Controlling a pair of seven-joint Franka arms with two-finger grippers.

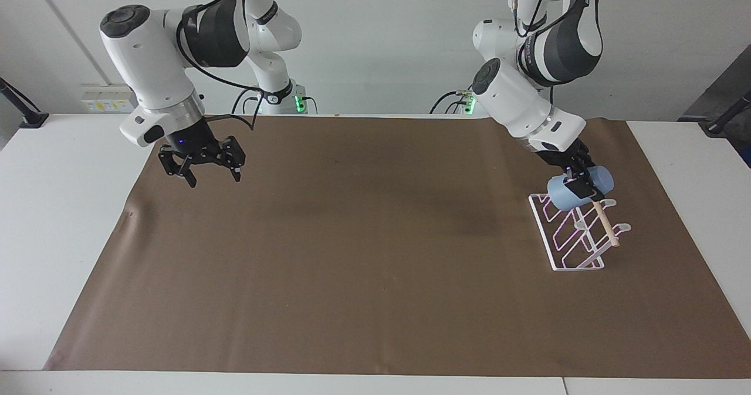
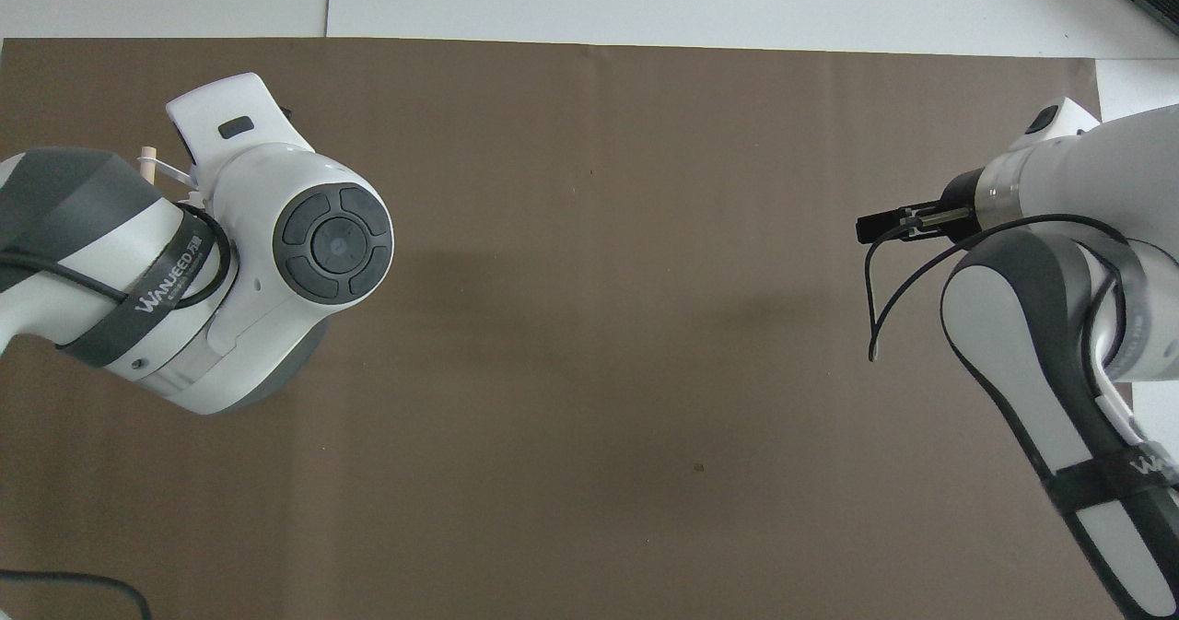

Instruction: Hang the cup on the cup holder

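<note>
The blue-grey cup [image 1: 560, 196] lies tilted in my left gripper [image 1: 579, 186], which is shut on it. The cup hangs over the end of the white wire cup holder [image 1: 572, 241] that is nearer to the robots, at or just above its wooden dowel [image 1: 604, 225]; I cannot tell whether it touches a prong. In the overhead view the left arm hides the cup and most of the holder; only the dowel's tip [image 2: 145, 160] shows. My right gripper [image 1: 199, 163] is open and empty, raised over the mat at the right arm's end, and also shows in the overhead view [image 2: 873, 228].
A brown mat [image 1: 375, 254] covers most of the white table [image 1: 70, 207]. The cup holder stands on the mat toward the left arm's end.
</note>
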